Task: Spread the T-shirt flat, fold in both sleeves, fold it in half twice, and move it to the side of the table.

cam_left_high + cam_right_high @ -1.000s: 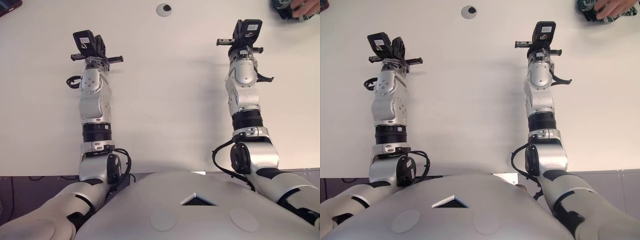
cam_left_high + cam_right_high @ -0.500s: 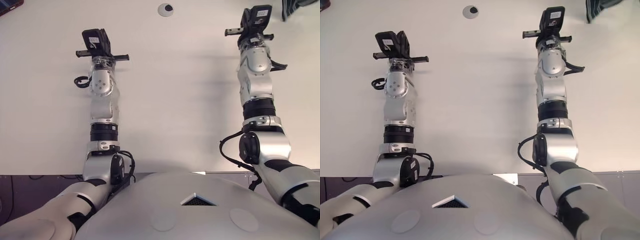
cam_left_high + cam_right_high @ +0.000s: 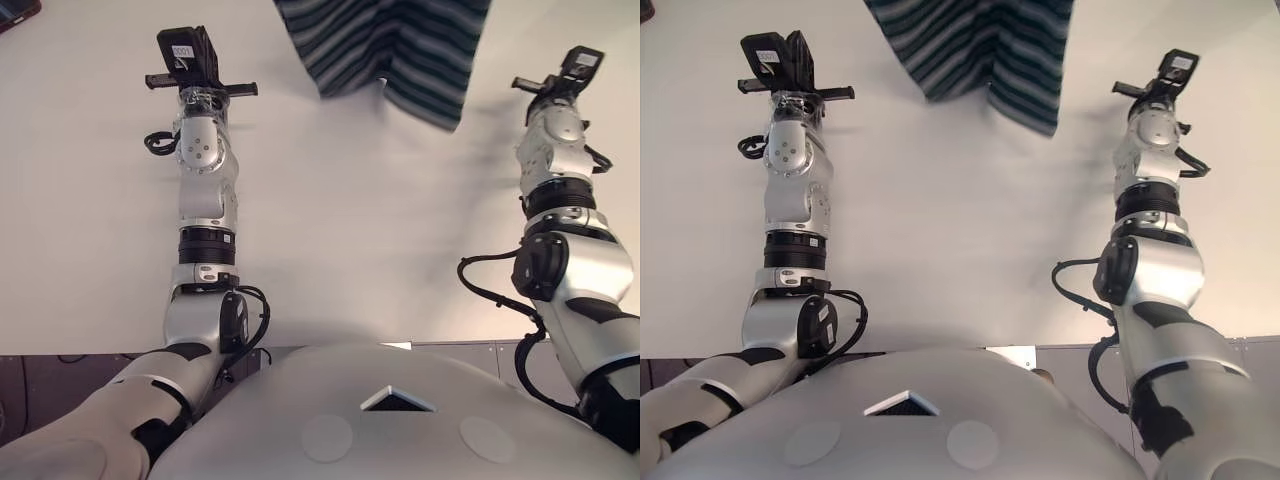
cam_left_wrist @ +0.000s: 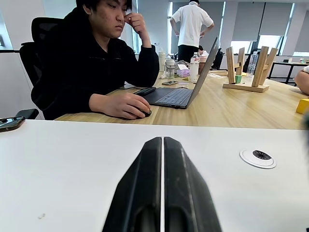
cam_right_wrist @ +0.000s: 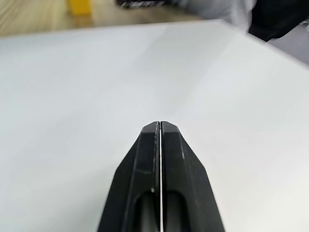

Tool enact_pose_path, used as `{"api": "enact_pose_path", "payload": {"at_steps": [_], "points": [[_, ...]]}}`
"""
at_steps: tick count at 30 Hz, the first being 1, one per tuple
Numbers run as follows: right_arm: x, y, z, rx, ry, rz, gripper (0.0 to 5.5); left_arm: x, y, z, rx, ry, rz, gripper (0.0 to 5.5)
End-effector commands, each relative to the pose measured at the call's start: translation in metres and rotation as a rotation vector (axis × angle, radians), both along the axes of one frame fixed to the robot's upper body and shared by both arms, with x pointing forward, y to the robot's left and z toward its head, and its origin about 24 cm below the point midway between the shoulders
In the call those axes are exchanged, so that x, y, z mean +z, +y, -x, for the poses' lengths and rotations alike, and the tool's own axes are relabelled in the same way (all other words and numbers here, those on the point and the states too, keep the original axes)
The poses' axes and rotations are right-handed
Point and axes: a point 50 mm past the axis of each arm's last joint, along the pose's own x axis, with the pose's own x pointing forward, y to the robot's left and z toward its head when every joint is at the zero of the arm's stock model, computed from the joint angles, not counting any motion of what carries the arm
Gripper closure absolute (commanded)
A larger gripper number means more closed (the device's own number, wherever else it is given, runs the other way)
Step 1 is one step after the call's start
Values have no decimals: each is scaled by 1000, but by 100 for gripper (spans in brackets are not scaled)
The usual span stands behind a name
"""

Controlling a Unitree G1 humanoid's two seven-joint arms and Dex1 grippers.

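Left gripper (image 4: 163, 141) pinched together, empty | right gripper (image 5: 160, 124) likewise | T-shirt (image 3: 400, 45), perhaps airborne, at far side of table (image 3: 330, 220)

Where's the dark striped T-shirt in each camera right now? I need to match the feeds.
Left eye view: dark striped T-shirt at top centre, between the arms.
Right eye view: top centre again, between the arms.
Left wrist view: cannot tell; a dark blur past the round white cable port may be it.
Right wrist view: cannot tell; shapes beyond the white table are blurred.
Shared landmark: that table, in all four.
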Motion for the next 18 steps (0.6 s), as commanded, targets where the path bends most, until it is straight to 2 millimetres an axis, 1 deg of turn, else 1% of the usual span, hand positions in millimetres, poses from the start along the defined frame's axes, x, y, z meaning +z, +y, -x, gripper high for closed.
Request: {"api": "enact_pose_path", "payload": {"at_steps": [1, 4, 7, 9, 12, 14, 16, 18], "points": [[19, 17, -11, 113, -89, 93, 550, -5, 6, 5, 22, 14, -6, 547], [15, 35, -11, 211, -111, 133, 550, -7, 2, 6, 8, 24, -10, 547], [10, 46, -10, 263, -113, 120, 550, -10, -1, 8, -5, 33, -17, 547], [6, 43, -8, 243, -94, 95, 550, -13, 1, 10, 0, 44, -18, 547], [2, 26, -4, 176, -67, 86, 550, -12, -3, 8, -16, 45, -19, 547], [4, 19, -4, 138, -65, 81, 550, -12, -5, 7, -27, 44, -23, 547], [8, 20, -6, 138, -82, 93, 550, -13, -6, 7, -28, 48, -23, 547], [7, 24, -5, 152, -93, 108, 550, -14, -8, 7, -38, 53, -26, 547]]}}
